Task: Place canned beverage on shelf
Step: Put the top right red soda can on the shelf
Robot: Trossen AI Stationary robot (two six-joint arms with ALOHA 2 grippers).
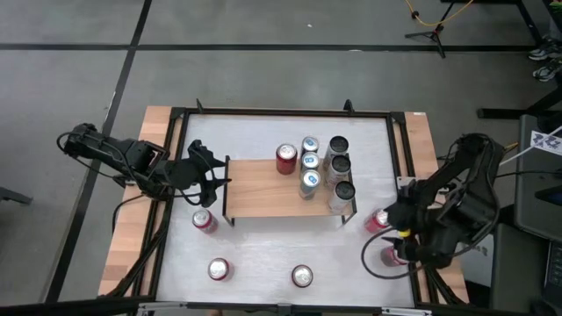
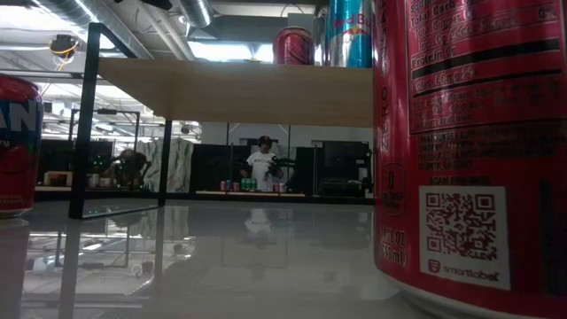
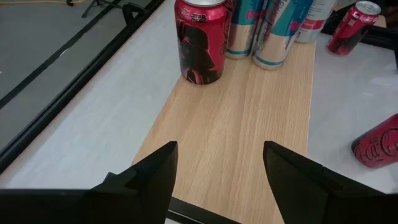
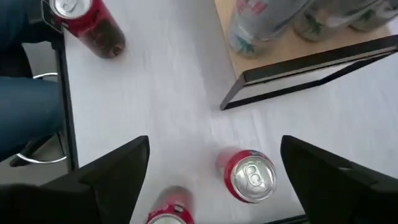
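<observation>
Left side of the table point(image 1: 263, 254): the left gripper point(image 1: 209, 175) hangs at the left end of the shelf point(image 1: 263, 197), fingers point(image 3: 149, 180) parted moderately with nothing between them, as the left wrist view shows bare board ahead. Just in front of it a red can point(image 1: 204, 220) stands on the white tabletop near the shelf's left front leg. Two more red cans stand nearer the front edge, one left of centre point(image 1: 219, 269), one near centre point(image 1: 301, 276), well apart from each other.

Centre: the shelf's wooden top is clear along most of its left half. Its right part holds a red can point(image 1: 286, 159), three slim blue-topped cans point(image 1: 309, 163) in a row beside it, and three dark-topped cans point(image 1: 339, 168) along the right end. These stand close together, some touching.

Right side: the right gripper point(image 1: 395, 230) sits off the shelf's right front corner, jaws spread wide and empty. Two red cans lie below it, one point(image 1: 378, 219) just beside the shelf's corner leg, another point(image 1: 392, 255) nearer the front rail. The right wrist view shows one upright can point(image 4: 249, 175) between the fingers' span but lower, untouched.

Black frame rails border the tabletop on all sides.
</observation>
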